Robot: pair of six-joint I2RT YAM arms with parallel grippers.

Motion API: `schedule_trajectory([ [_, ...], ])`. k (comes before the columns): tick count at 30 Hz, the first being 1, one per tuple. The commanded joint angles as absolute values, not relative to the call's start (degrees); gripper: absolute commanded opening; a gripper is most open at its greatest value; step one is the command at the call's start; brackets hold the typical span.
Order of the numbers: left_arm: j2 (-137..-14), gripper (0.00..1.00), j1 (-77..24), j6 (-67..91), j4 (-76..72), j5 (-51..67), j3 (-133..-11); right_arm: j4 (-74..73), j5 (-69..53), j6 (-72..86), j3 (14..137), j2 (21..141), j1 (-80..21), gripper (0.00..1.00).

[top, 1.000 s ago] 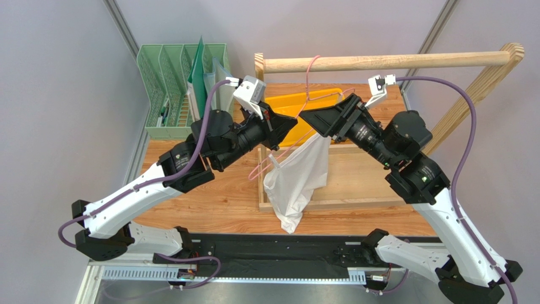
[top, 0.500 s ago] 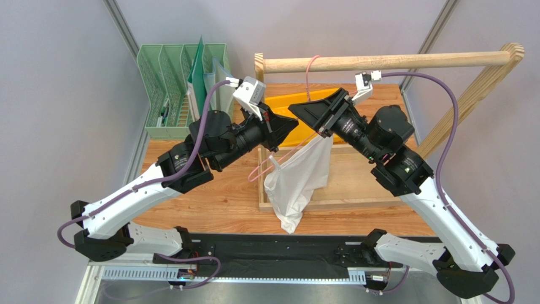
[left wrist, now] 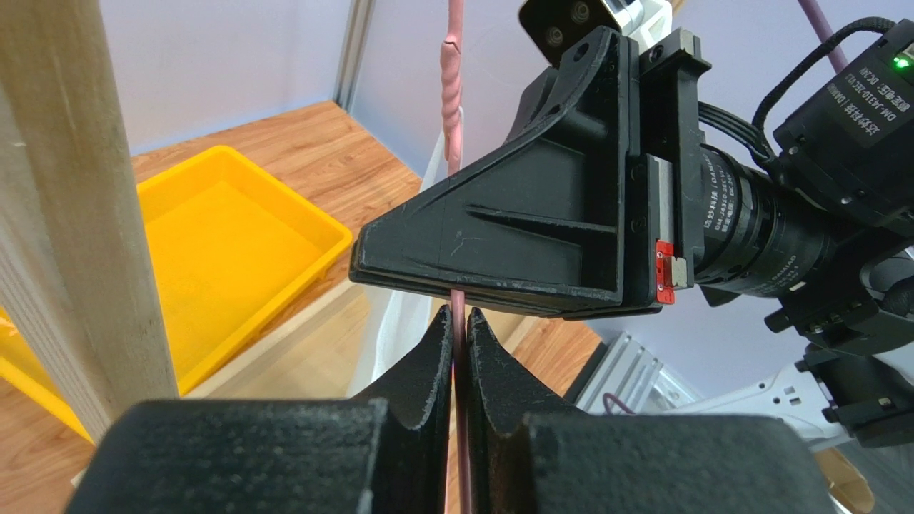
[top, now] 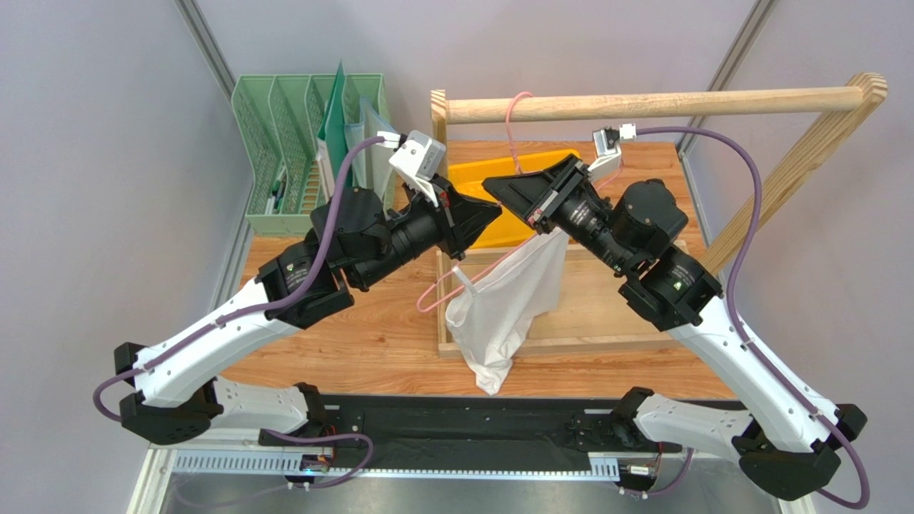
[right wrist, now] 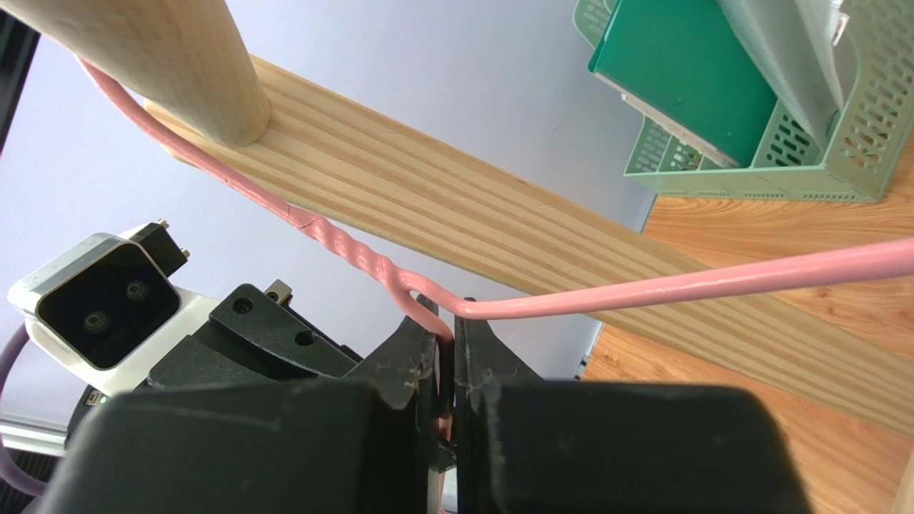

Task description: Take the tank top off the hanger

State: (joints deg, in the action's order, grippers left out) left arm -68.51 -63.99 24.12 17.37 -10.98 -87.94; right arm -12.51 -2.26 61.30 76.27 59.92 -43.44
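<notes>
Two arms meet under the wooden rail [top: 654,104] in my top view, where the hanger [top: 512,129] hooks on and the tank top [top: 510,305] droops from it below them. Left wrist: my left gripper [left wrist: 459,330] is pinched on the pink wire, the right gripper [left wrist: 504,252] just above. Right wrist: its jaws clamp the wire below the twisted neck.

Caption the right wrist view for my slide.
Right gripper shut on the pink hanger just below its twisted neck, hook over the wooden rail.
</notes>
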Motion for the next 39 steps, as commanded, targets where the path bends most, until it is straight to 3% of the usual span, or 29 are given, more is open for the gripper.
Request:
schedule_trajectory([
  [1,-67.32,0.09,-64.60,22.59,21.79,-7.30,-90.35,-5.36,-1.76,63.28,76.38,59.77,-43.77,0.00],
  [5,-67.33,0.11,-64.60,22.76,22.94,-7.03,-90.79,-5.19,-1.32,63.28,76.38,59.42,-43.86,0.00],
  [6,-67.15,0.21,-64.60,22.94,23.03,-6.68,-90.79,-5.27,-1.14,63.19,76.38,59.41,-43.77,0.00],
  [8,-66.19,0.29,-64.60,23.11,23.20,-5.89,-90.88,-5.27,-1.23,62.93,76.90,59.33,-43.77,0.00],
  [12,-63.11,0.60,-64.60,23.82,23.12,-3.26,-90.79,-5.89,-2.02,61.44,78.39,59.50,-43.77,0.00],
  [15,-59.95,0.70,-64.60,24.08,23.03,-2.90,-90.27,-5.80,-2.02,60.82,78.40,59.41,-43.77,0.00],
  [27,-50.89,0.79,-64.60,20.39,32.60,-3.16,-91.32,-6.06,-5.62,55.38,82.17,61.78,-45.09,0.00],
  [39,-46.67,0.80,-64.60,16.97,37.53,-7.91,-88.85,-9.14,-3.70,49.13,88.16,63.90,-49.30,0.00],
])
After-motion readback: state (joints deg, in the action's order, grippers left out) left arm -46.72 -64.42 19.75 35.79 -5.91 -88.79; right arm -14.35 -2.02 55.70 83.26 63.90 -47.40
